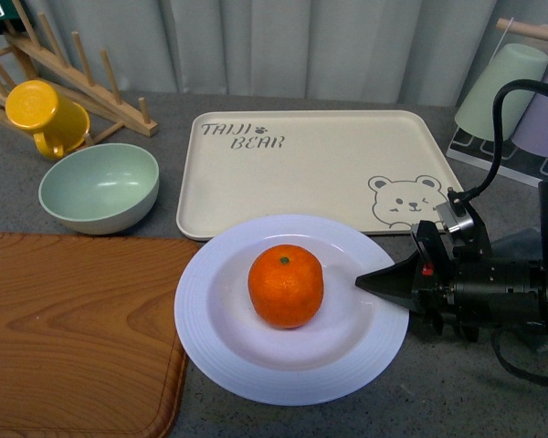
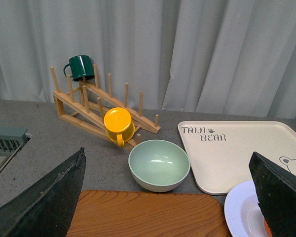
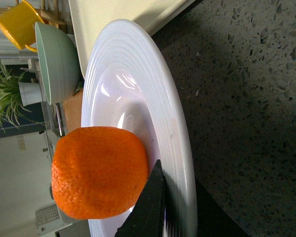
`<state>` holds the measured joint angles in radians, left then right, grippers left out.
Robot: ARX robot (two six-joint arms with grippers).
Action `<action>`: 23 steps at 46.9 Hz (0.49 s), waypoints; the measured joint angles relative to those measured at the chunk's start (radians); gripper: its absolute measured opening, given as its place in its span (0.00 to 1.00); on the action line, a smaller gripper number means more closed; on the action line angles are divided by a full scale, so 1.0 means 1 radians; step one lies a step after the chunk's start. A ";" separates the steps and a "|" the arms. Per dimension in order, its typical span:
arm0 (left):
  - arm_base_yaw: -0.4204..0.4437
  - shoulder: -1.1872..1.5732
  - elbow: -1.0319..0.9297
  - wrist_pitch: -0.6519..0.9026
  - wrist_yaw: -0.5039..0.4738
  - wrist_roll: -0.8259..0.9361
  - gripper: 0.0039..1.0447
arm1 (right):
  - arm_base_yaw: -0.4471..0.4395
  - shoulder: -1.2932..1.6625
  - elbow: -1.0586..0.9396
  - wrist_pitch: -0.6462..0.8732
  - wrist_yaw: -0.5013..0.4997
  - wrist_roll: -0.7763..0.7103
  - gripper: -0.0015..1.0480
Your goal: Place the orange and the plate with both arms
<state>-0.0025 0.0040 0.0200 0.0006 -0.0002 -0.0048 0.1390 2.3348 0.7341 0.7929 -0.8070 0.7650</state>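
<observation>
We find the orange (image 1: 286, 285) centred on the plate (image 1: 221, 339), just left of our right gripper (image 1: 363, 283), which pinches the right rim. Our left gripper (image 2: 166, 153) is spread wide, farther off left.

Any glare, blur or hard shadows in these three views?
Front view: even light, sharp, only a soft shadow beside the orange. Right wrist view: bright glare streaks on the plate; background plant soft. Left wrist view: fingers of the left gripper dark, slightly blurred.
</observation>
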 joint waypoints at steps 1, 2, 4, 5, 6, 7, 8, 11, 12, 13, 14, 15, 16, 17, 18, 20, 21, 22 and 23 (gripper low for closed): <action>0.000 0.000 0.000 0.000 0.000 0.000 0.94 | 0.000 0.000 -0.002 0.005 -0.003 0.000 0.03; 0.000 0.000 0.000 0.000 0.000 0.000 0.94 | 0.000 0.000 -0.004 0.011 -0.004 0.001 0.03; 0.000 0.000 0.000 0.000 0.000 0.000 0.94 | 0.000 0.000 -0.008 0.023 -0.007 0.002 0.03; 0.000 0.000 0.000 0.000 0.000 0.000 0.94 | 0.000 0.000 -0.010 0.029 -0.008 0.003 0.03; 0.000 0.000 0.000 0.000 0.000 0.000 0.94 | 0.000 0.000 -0.013 0.037 -0.008 0.005 0.03; 0.000 0.000 0.000 0.000 0.000 0.000 0.94 | 0.000 0.000 -0.016 0.046 -0.008 0.008 0.03; 0.000 0.000 0.000 0.000 0.000 0.000 0.94 | 0.000 0.000 -0.021 0.055 -0.008 0.011 0.03; 0.000 0.000 0.000 0.000 0.000 0.000 0.94 | -0.002 -0.004 -0.033 0.073 -0.011 0.019 0.03; 0.000 0.000 0.000 0.000 0.000 0.000 0.94 | -0.004 -0.008 -0.039 0.079 -0.011 0.023 0.03; 0.000 0.000 0.000 0.000 0.000 0.000 0.94 | -0.005 -0.013 -0.044 0.082 -0.010 0.026 0.03; 0.000 0.000 0.000 0.000 0.000 0.000 0.94 | -0.007 -0.020 -0.051 0.087 -0.010 0.029 0.03; 0.000 0.000 0.000 0.000 0.000 0.000 0.94 | -0.008 -0.026 -0.056 0.093 -0.010 0.032 0.03; 0.000 0.000 0.000 0.000 0.000 0.000 0.94 | -0.011 -0.034 -0.063 0.104 -0.012 0.038 0.03; 0.000 0.000 0.000 0.000 0.000 0.000 0.94 | -0.013 -0.040 -0.066 0.112 -0.014 0.044 0.03; 0.000 0.000 0.000 0.000 0.000 0.000 0.94 | -0.016 -0.050 -0.069 0.121 -0.018 0.051 0.03; 0.000 0.000 0.000 0.000 0.000 0.000 0.94 | -0.023 -0.067 -0.069 0.135 -0.027 0.064 0.03; 0.000 0.000 0.000 0.000 0.000 0.000 0.94 | -0.027 -0.074 -0.068 0.136 -0.029 0.069 0.03; 0.000 0.000 0.000 0.000 0.000 0.000 0.94 | -0.032 -0.083 -0.064 0.135 -0.032 0.074 0.03; 0.000 0.000 0.000 0.000 0.000 0.000 0.94 | -0.035 -0.089 -0.059 0.134 -0.033 0.077 0.03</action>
<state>-0.0025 0.0040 0.0200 0.0006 -0.0002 -0.0051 0.1036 2.2463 0.6754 0.9268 -0.8402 0.8417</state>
